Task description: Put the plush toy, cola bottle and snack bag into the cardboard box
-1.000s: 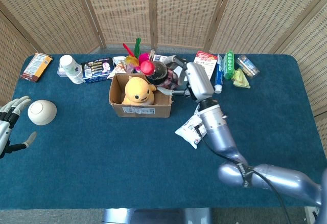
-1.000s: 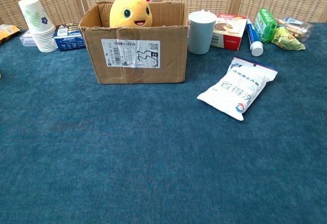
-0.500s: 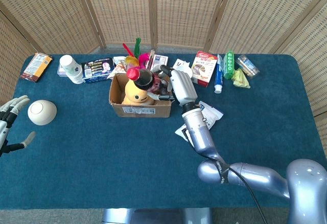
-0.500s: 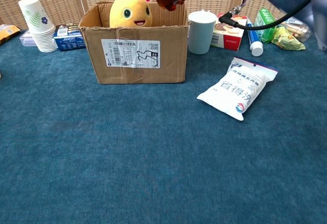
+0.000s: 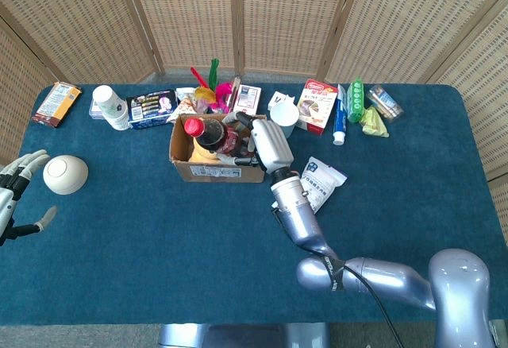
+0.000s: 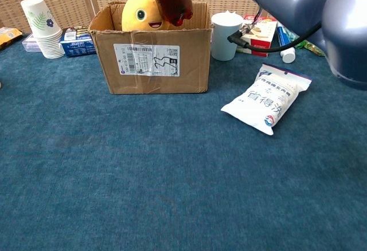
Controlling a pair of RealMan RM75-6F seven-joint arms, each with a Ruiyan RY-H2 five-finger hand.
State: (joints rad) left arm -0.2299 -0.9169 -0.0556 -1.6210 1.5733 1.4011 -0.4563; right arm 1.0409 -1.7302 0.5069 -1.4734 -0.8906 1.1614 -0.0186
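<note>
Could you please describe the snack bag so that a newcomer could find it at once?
Start at the cardboard box in the middle of the blue table. To its right, nearer the camera, the snack bag lies flat: a white pillow pack with blue print, alone on open cloth.

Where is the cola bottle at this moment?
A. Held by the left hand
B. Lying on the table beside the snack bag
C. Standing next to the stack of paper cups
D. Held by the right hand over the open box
D: the right hand grips the cola bottle, tilted above the cardboard box where the plush toy already sits.
</note>
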